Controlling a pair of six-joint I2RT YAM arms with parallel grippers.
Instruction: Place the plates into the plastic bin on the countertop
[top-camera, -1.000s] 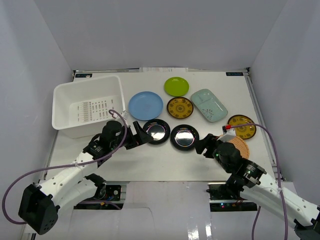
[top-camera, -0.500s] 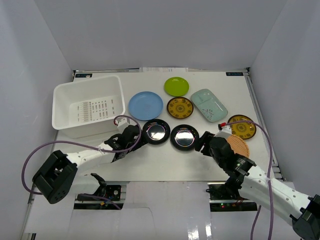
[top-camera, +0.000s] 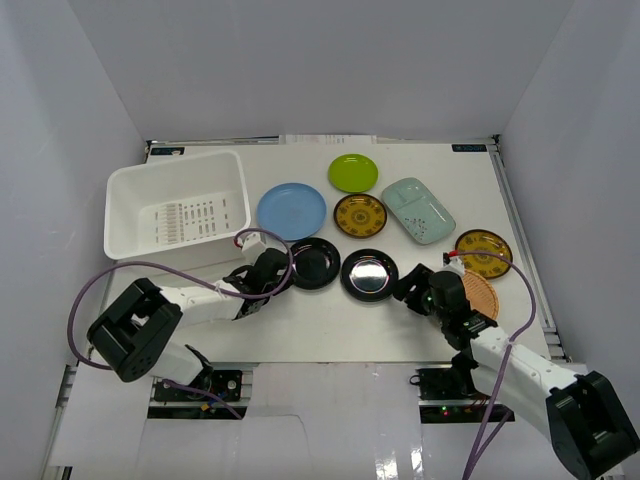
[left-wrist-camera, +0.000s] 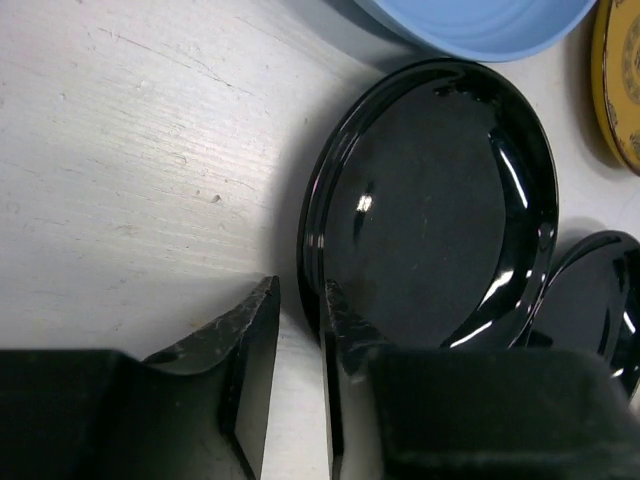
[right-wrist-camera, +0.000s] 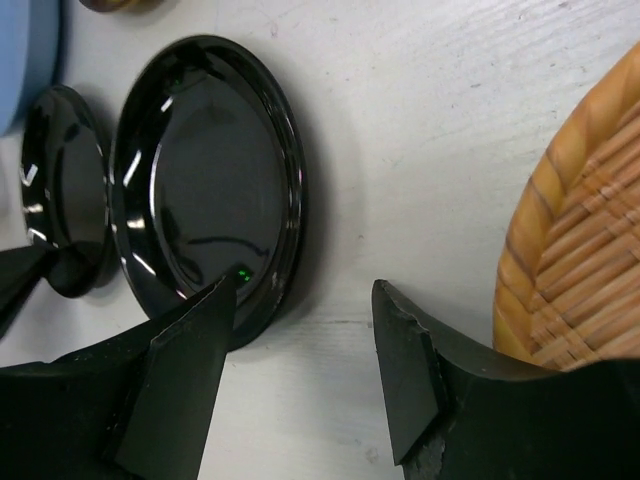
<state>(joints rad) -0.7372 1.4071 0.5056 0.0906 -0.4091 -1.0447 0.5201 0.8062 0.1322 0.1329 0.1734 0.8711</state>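
Note:
Two glossy black plates lie side by side on the countertop (top-camera: 300, 320). My left gripper (top-camera: 283, 272) (left-wrist-camera: 298, 285) is at the left black plate (top-camera: 315, 263) (left-wrist-camera: 430, 210), its jaws narrowed onto the near rim, one finger inside and one outside. My right gripper (top-camera: 408, 288) (right-wrist-camera: 305, 285) stands open; its left finger hangs over the rim of the right black plate (top-camera: 369, 275) (right-wrist-camera: 210, 170) and its right finger is over bare table beside the tan woven plate (top-camera: 478, 295) (right-wrist-camera: 580, 230). The white plastic bin (top-camera: 172, 165) sits at the far left with no plates in it.
Beyond the black plates lie a blue plate (top-camera: 291, 211) (left-wrist-camera: 490, 20), a lime green plate (top-camera: 353, 173), a gold-and-black plate (top-camera: 360, 215), a mint oblong plate (top-camera: 418, 210) and a second gold-and-black plate (top-camera: 484, 253). Grey walls enclose the table.
My left arm has stretched forward and down to the left black plate, and its jaws have narrowed from wide open. My right gripper has edged closer to the right black plate.

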